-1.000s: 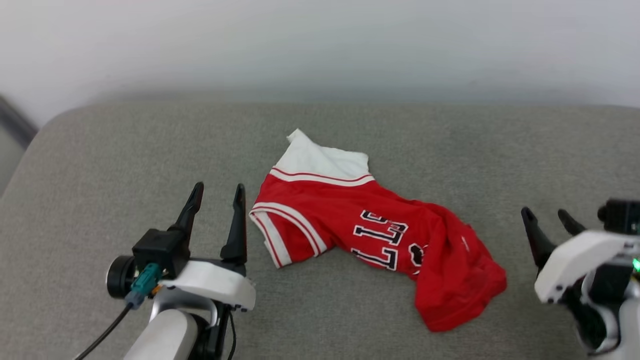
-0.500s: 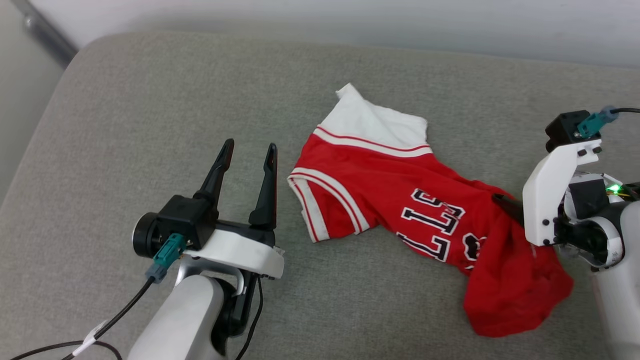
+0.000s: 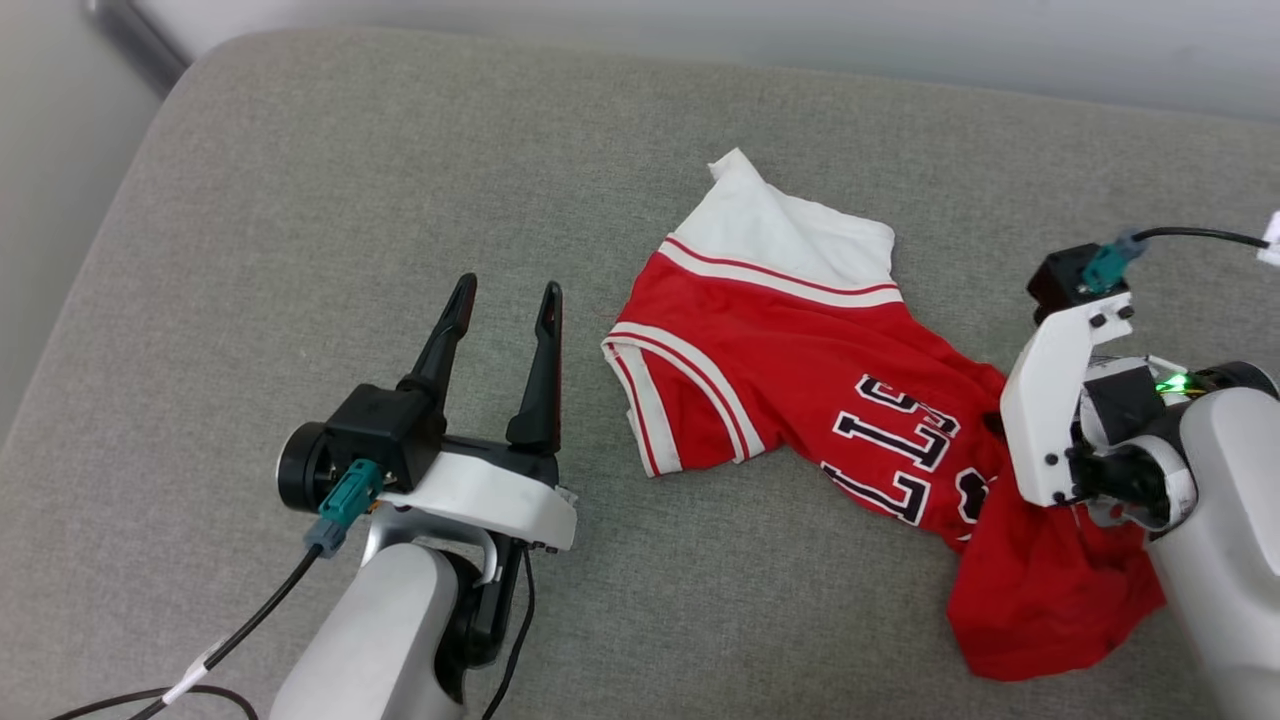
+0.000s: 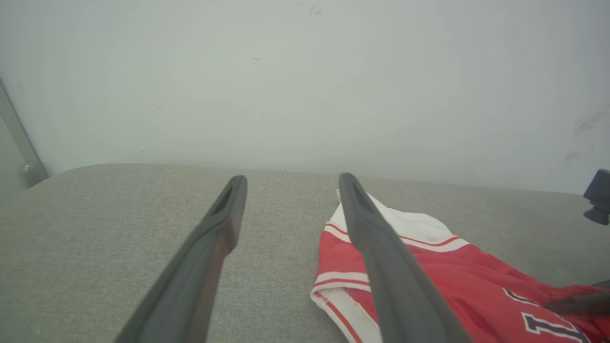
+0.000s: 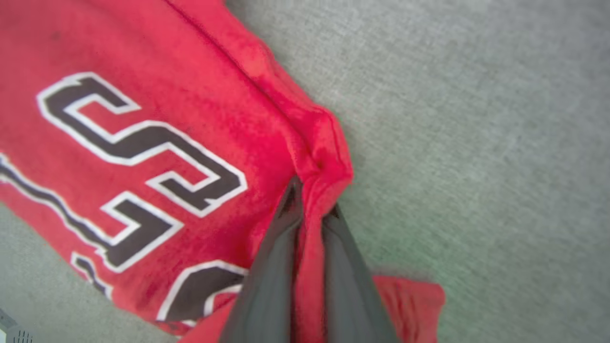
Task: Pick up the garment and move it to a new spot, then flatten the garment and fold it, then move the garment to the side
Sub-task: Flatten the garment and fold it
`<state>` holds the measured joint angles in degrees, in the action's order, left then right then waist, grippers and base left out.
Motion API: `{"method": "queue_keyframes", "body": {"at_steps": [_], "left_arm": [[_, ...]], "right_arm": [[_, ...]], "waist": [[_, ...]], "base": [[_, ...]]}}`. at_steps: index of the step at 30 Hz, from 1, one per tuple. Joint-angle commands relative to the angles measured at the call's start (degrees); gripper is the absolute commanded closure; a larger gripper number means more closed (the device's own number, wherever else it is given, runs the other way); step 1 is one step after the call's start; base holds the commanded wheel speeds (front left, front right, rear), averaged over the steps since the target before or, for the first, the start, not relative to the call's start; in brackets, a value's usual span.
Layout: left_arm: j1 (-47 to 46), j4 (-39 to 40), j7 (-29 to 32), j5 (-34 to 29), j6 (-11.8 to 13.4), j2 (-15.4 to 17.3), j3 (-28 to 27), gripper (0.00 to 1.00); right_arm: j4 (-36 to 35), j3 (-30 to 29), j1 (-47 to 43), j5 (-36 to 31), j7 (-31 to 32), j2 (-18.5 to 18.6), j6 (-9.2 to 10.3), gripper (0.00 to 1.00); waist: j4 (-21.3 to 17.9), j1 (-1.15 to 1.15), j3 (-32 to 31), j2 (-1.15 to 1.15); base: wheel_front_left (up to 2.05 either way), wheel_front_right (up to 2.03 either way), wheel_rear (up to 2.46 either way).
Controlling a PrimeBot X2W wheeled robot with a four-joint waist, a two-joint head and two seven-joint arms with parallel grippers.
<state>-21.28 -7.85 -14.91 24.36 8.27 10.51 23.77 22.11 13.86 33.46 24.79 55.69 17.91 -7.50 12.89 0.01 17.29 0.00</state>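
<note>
Left of the garment [image 3: 800, 380], open grey cushion [image 3: 300, 200]

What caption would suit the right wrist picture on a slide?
Right gripper pinches a fold of the red jersey on a grey cushion.

Head overhead, left wrist low, right wrist seemingly nearest garment [image 5: 200, 85]
</note>
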Motion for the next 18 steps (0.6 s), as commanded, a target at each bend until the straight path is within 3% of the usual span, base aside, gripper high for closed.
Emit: {"method": "queue_keyframes", "body": {"at_steps": [1,9,13,18], "left_arm": [[0.9,-0.2,-0.4,-0.4,-0.2,0.1,-0.2,0.0],[3.9,-1.0,-0.3,-0.2,0.0,1.2,-1.5,0.0],[5.9,-0.9,-0.2,0.3,0.6,2.0,-2.1,0.0],[9.0,-0.1,0.5,1.1,1.8,3.2,-3.1,0.0]], "right_arm": [[0.3,0.7,-0.1,0.2,-1.1,0.3,0.02,1.0],[-7.7,-2.5,-0.9,0.8,-8.2,2.3,0.02,1.0],[-14.1,-7.1,-8.4,-0.3,-8.0,2.6,0.02,1.0],[-22.2,-13.0,-24.0,-2.6,-6.3,-1.3,0.02,1.0]], "waist": [[-0.8,-0.01,-0.9,0.0],[-5.2,-0.01,-5.5,0.0],[-8.0,-0.01,-7.9,0.0],[-11.3,-0.01,-10.7,0.0]], "base": [[0.0,0.0,0.0],[0.0,0.0,0.0],[0.0,0.0,0.0],[0.0,0.0,0.0]]}}
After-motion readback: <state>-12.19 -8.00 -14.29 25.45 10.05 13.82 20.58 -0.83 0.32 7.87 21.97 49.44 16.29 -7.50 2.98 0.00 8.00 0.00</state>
